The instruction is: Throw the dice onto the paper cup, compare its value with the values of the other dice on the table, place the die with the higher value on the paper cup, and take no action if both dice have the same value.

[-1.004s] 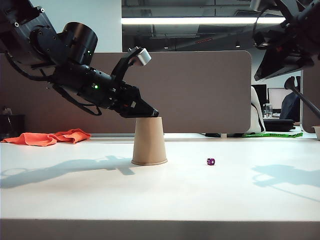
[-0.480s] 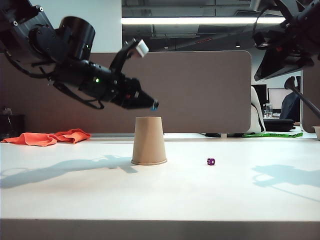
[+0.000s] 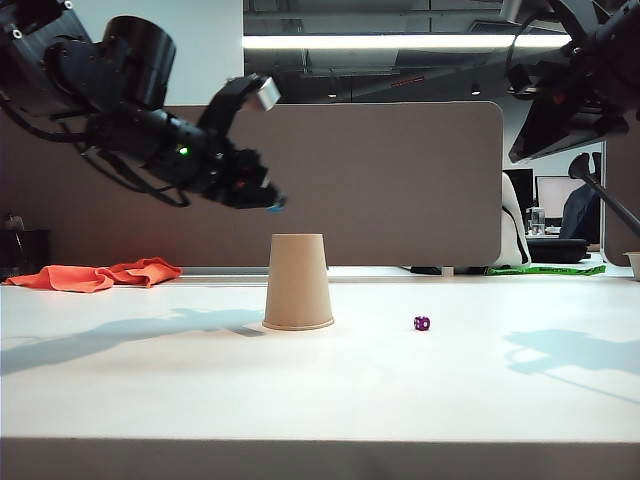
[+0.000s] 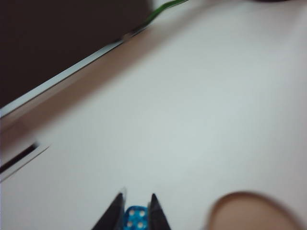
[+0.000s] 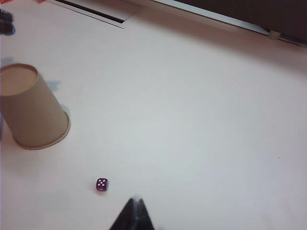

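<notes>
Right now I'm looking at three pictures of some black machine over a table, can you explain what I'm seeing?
It is a robot with two arms, each ending in a two-finger gripper. One picture comes from a camera off the arms; the other two from cameras on the wrists. The left gripper is in the air above the upturned paper cup, pinching a tiny blue die. The right gripper waits high on the right, its fingers together and holding nothing. A purple die lies on the white table, beside the cup.

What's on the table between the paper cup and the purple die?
Nothing: bare white table separates the paper cup from the purple die, as the exterior and right wrist views both show.
</notes>
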`<state>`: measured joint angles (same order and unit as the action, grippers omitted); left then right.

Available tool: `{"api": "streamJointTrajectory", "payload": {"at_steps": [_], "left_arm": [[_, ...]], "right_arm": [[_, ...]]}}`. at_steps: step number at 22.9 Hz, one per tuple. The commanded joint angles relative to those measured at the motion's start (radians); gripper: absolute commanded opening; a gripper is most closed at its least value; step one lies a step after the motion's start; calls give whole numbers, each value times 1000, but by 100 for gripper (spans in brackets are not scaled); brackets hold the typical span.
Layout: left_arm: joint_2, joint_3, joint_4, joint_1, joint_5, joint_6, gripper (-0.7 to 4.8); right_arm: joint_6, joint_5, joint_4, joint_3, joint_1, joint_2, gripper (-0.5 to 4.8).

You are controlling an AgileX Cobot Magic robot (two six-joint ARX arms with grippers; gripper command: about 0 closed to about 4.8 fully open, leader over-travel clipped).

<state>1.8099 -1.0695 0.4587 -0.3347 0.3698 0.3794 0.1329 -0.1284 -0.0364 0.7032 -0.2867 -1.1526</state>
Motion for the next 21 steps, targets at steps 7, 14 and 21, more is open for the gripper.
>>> {"api": "streamJointTrajectory", "payload": {"at_steps": [7,14,21], "left_arm": [[-8,0,-164,83,-85,-127,48],[-8,0,-317,119,-104,-125,48],[-8,0,-285,123,-96,-126,62]], "right_arm": [[2,-4,10,4,0,2,-1],[2,-4,10,4,0,2,-1],[2,-4,11,4,-1,2,-1]]}}
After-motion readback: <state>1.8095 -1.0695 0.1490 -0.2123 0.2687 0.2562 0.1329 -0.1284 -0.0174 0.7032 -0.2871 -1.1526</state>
